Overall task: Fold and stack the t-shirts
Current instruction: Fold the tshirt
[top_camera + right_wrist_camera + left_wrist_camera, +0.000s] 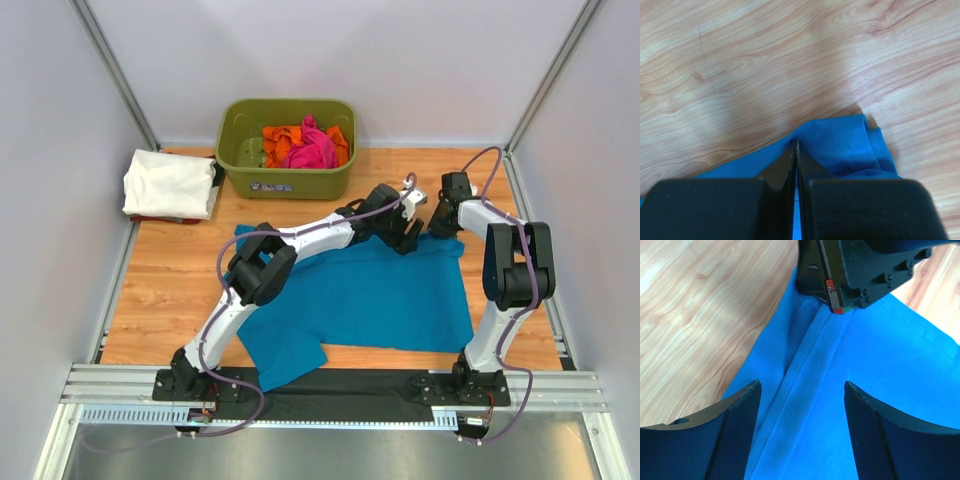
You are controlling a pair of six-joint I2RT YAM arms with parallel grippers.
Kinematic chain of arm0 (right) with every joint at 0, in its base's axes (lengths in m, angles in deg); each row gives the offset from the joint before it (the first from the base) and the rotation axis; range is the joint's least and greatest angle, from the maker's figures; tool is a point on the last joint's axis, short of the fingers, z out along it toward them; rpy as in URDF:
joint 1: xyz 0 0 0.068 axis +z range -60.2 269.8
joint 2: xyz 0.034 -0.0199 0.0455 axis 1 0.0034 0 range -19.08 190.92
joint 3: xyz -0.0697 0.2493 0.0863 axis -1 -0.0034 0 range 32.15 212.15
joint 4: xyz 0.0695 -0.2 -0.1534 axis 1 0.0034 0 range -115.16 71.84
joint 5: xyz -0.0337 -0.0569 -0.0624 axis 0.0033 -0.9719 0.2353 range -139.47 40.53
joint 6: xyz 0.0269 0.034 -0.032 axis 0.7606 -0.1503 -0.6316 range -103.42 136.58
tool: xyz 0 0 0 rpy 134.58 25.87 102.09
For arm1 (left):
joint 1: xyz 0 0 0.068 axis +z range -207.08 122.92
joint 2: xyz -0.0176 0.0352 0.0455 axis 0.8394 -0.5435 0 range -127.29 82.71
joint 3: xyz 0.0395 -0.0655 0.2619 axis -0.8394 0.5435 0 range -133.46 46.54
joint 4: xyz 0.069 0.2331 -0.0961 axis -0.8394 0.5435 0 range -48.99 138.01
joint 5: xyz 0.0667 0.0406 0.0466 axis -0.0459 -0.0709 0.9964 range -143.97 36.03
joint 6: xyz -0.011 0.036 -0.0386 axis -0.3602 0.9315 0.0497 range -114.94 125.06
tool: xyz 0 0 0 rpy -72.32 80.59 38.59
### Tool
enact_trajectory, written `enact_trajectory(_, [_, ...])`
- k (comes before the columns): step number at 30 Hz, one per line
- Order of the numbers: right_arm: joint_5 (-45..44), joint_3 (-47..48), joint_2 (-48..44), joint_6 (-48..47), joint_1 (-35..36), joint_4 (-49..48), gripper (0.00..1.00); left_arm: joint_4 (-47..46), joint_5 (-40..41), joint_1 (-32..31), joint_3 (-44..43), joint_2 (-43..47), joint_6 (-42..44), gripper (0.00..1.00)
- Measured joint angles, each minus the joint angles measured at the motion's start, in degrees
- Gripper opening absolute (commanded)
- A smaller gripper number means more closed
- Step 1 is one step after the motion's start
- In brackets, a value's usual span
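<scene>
A teal-blue t-shirt (380, 290) lies spread flat across the wooden table. My right gripper (795, 142) is shut on the shirt's far right edge (845, 140), and the cloth puckers up around its tips. Just left of it, my left gripper (802, 385) hovers open over the same far edge, with a hem line (805, 355) running between its fingers. In the left wrist view the right gripper's black body (860, 270) sits on the cloth ahead. From the top view, both grippers (405, 238) (440, 225) meet at the shirt's upper right corner.
An olive-green tub (290, 183) at the back holds pink (315, 148) and orange (280, 140) shirts. A folded white shirt (168, 183) lies at the back left over something dark. Bare wood (165, 290) shows left of the blue shirt. White walls close in at the back, left and right.
</scene>
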Motion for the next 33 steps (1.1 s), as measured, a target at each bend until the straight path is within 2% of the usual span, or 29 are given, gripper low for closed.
enact_trajectory(7, [1.36, 1.31, 0.98, 0.0, -0.35, 0.5, 0.0, 0.02, -2.4, 0.0, -2.6, -4.17, -1.22, 0.74])
enact_trajectory(17, [3.17, 2.56, 1.88, 0.09, -0.98, 1.2, 0.0, 0.42, -5.7, 0.04, -3.61, -4.39, -3.63, 0.7])
enact_trajectory(29, [3.17, 3.32, 2.29, 0.2, -0.98, 2.01, 0.0, -2.6, -7.15, -1.68, 0.13, -3.5, -4.09, 0.69])
enact_trajectory(33, [3.21, 3.48, 2.4, 0.22, -0.98, 2.16, 0.0, -3.72, -6.71, -2.16, 4.28, -0.87, -4.09, 0.72])
